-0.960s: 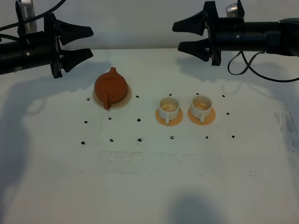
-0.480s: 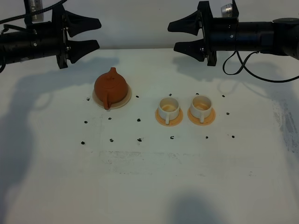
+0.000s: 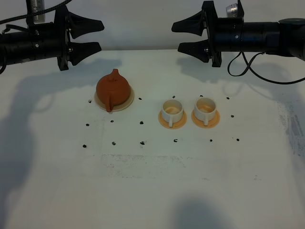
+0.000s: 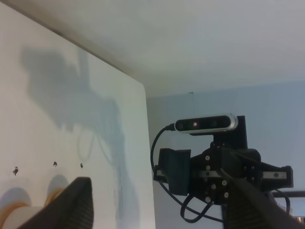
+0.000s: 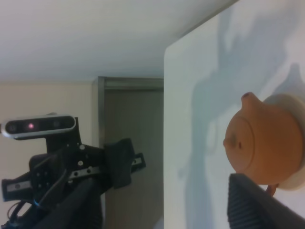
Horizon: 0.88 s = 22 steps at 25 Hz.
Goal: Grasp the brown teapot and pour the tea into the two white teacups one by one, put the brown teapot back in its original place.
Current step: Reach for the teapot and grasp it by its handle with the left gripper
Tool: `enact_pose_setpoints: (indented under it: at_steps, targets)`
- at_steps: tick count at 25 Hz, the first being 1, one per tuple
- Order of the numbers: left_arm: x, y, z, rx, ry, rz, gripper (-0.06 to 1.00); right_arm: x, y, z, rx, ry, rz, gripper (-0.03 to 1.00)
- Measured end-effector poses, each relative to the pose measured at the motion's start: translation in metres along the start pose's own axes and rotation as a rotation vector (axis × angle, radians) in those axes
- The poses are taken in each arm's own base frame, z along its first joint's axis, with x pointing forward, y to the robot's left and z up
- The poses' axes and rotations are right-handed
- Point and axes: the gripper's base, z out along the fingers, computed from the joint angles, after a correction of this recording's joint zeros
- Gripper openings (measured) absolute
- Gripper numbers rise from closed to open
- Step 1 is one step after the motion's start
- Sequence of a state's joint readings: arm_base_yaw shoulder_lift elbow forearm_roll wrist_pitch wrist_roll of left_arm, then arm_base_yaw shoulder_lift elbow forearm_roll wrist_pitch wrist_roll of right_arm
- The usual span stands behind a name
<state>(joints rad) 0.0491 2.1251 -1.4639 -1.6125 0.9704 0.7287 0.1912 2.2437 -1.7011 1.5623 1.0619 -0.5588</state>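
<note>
While both arms are hanging above the far edge of the white table [image 3: 190, 181], the left gripper [image 3: 101, 35] and the right gripper [image 3: 176, 37] are standing wide open and holding nothing. The brown teapot [image 3: 113, 88] is sitting on its cream saucer [image 3: 127, 102] at the left, and the two white teacups [image 3: 172, 110] [image 3: 205, 108] are resting on orange saucers [image 3: 164, 123] to its right, apart from it. Small black marks [image 3: 141, 123] are dotting the table around them.
</note>
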Motion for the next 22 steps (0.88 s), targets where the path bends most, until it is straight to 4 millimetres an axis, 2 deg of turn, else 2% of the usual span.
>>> enact_pose_setpoints:
  at_steps: [22]
  targets:
    - [0.0, 0.0, 0.0, 0.0, 0.0, -0.002, 0.57, -0.0007, -0.0005, 0.0, 0.005, -0.008, 0.003, 0.58]
